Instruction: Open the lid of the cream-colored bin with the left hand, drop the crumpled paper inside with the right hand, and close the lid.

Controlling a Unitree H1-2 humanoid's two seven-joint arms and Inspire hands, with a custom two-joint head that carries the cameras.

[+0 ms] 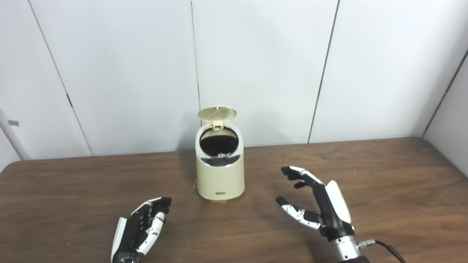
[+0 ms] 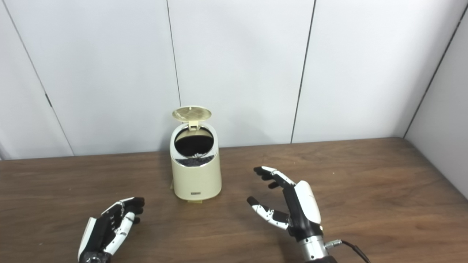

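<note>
With the cream-colored bin point(image 1: 220, 171) standing lid point(image 1: 217, 113) up and both the left robot hand point(image 1: 140, 228) and right robot hand point(image 1: 316, 204) open and empty near it, a clumsy push closing the lid could tip the light bin.

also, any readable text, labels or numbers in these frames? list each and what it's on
None can be read.
Small dark label low on the front of the cream-colored bin: too small and blurred to read.
Small grey tag on the wall panel at far left: no legible text.
Lid, table and both hands: no markings visible.
</note>
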